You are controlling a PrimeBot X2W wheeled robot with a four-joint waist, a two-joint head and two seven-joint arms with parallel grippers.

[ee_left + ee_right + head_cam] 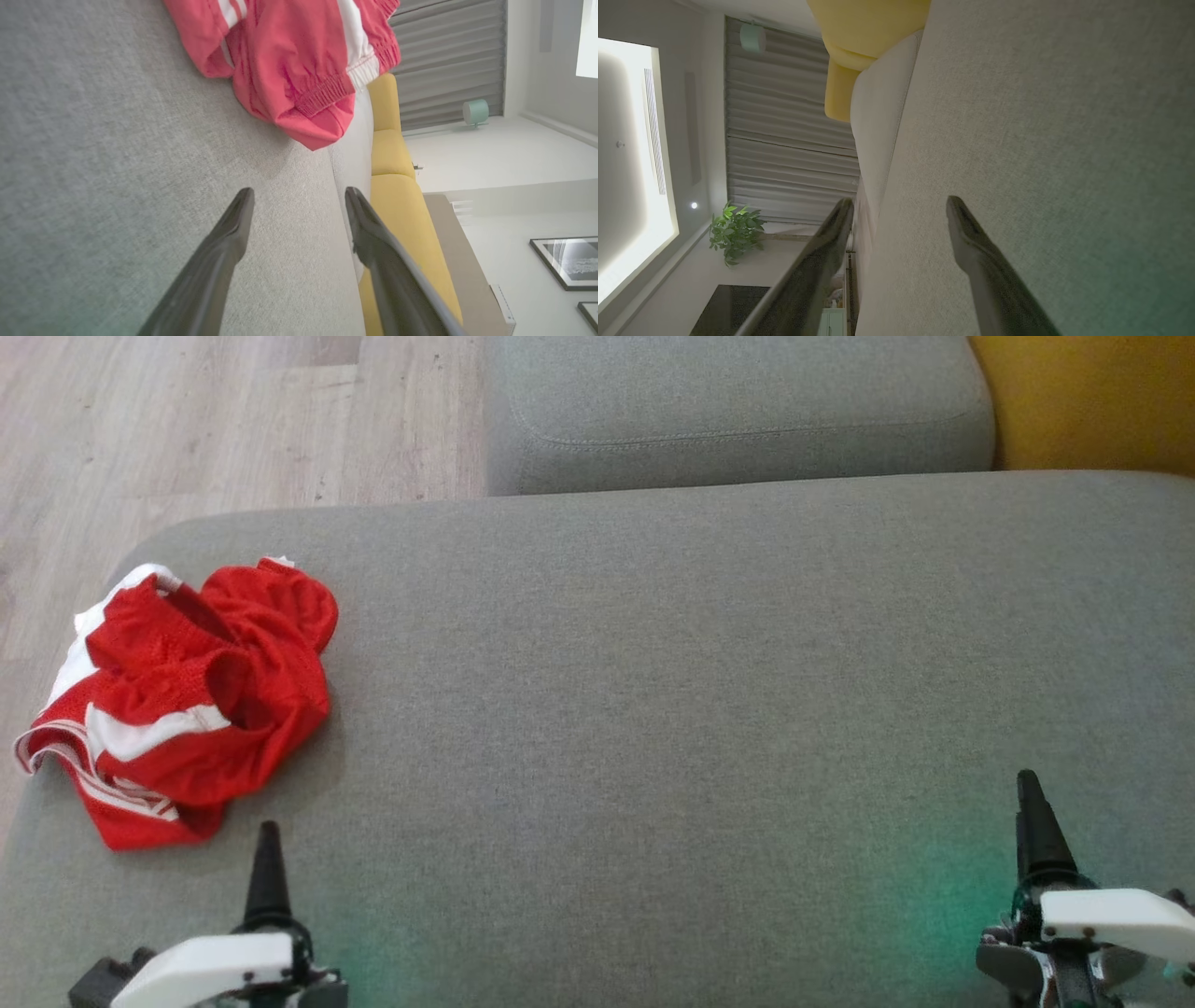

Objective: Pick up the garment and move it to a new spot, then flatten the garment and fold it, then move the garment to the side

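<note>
Left gripper (299, 196): jaws spread wide, nothing between them. It sits low over the grey sofa cushion (700, 663) at the near left. It's rolled on its side with one finger over the other, so the head view shows a single dark finger pointing forward.

Red-and-white mesh shorts (187, 700) lie just ahead of that fingertip and a bit to its left, near but not touching. In the left wrist view the heap sits past the fingertips with bare cushion between.

The shorts are a crumpled heap at the cushion's left edge, and the striped hem is at or slightly over that edge. They have no clean long axis. The heap runs loosely from near-left to far-right, with the elastic waistband bunched on top.

Right gripper (900, 203): also released and empty, same side-rolled pose, at the near right and pointing forward. It is well apart from the shorts, with the whole width of the cushion between them.

Judgement: the first step, the pick-up, is not yet begun. The left arm is clearly the nearer one. The move calls for a short reach forward and slightly left, then pinching a raised fold. There is plenty of bare cushion at centre and right for the new spot.
</note>
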